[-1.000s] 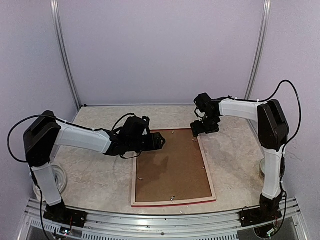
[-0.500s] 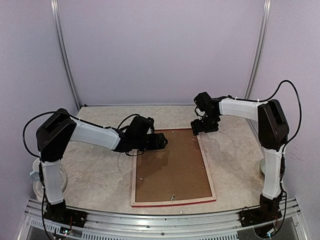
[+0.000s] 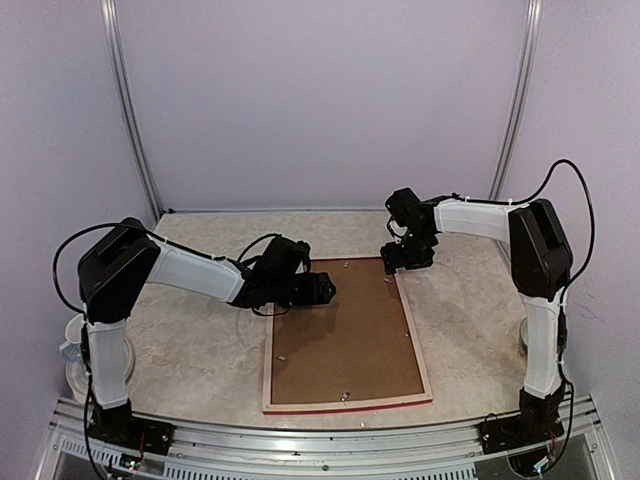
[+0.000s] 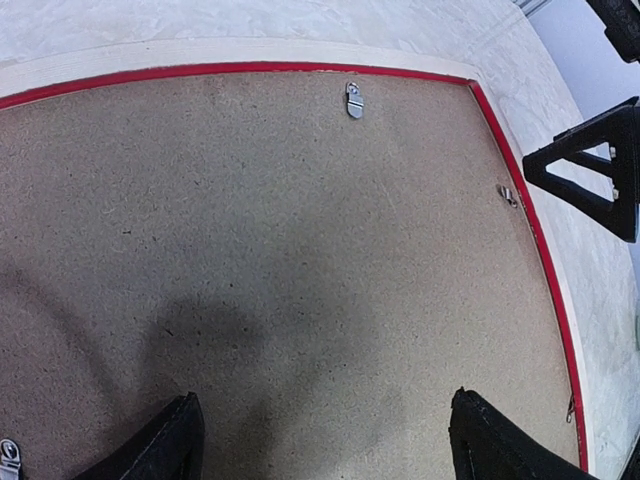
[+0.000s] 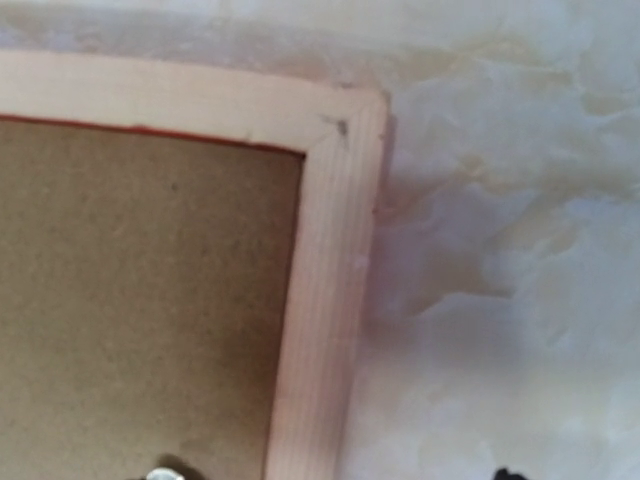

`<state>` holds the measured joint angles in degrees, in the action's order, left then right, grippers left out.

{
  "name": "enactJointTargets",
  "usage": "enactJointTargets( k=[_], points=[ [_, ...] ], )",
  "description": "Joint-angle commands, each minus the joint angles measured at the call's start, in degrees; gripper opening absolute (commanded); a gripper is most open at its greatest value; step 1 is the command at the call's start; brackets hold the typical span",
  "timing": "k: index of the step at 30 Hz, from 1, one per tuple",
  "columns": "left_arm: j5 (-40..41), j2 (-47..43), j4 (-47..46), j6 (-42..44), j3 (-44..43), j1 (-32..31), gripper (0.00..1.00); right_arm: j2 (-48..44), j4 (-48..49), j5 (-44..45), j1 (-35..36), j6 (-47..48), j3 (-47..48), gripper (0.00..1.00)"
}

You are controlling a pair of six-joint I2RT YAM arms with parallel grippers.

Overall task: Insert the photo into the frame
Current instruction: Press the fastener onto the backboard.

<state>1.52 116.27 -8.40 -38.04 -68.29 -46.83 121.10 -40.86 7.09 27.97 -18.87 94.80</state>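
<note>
Left hand (image 3: 322,288) closer; frame (image 3: 345,403) back-up, near-far

From where I stand, the frame (image 3: 346,402) lies flat on the table (image 3: 190,350) between the two arms, back side up. The backing board (image 3: 345,335) sits inside its bars, with small turn clips (image 4: 353,100) along the board's edges. The left gripper (image 3: 325,288) hangs over the board just inside the frame's far left corner, and the right gripper (image 3: 398,262) stands over the far right corner, well apart from it.
</note>
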Motion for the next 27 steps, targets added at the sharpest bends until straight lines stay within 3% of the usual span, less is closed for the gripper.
enactJointTargets(
  k=[1, 27],
  points=[
    [-0.07, 1.07, 0.14, 0.47, 0.52, -0.62, 0.84, 1.66, -0.05, -0.74, 0.18, -0.19, 0.77, 0.73],
    [-0.46, 0.69, -0.21, -0.45, 1.37, -0.9, 0.84, 3.21, 0.48, -1.61, 1.04, 0.7, -0.65, 0.67]
  ],
)
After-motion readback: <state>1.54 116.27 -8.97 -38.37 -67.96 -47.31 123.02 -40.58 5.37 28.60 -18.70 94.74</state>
